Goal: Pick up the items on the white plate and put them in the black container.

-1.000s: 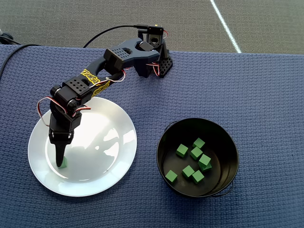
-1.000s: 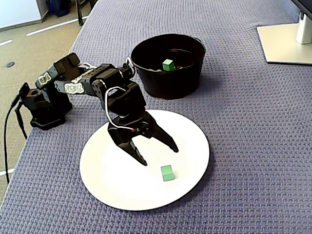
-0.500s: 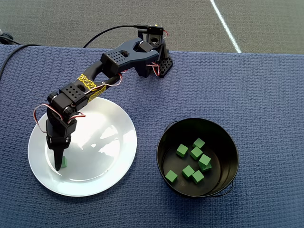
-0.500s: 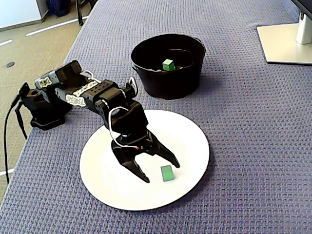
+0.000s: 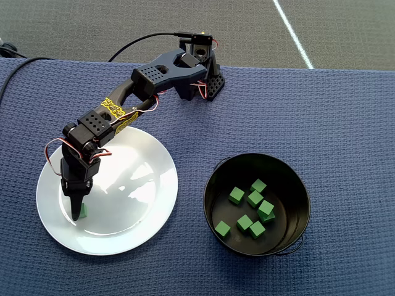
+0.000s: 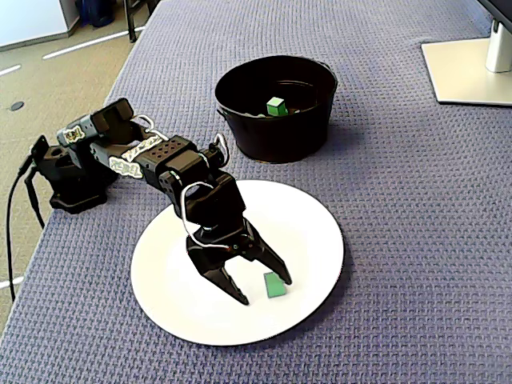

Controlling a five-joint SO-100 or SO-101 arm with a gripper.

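In the overhead view, the plate (image 5: 154, 185) occupies the lower left, the container (image 5: 299, 185) the lower right. Eight cubes (image 5: 254, 198) lie in the container. One cube (image 6: 274, 286) lies on the plate, beside the tool (image 6: 262, 287).

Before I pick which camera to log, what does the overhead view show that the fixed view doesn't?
Only the overhead view shows eight green cubes in the black container. Only the fixed view shows the gripper with its jaws open around the last cube, plus a grey stand base. Both show the white plate and the arm.
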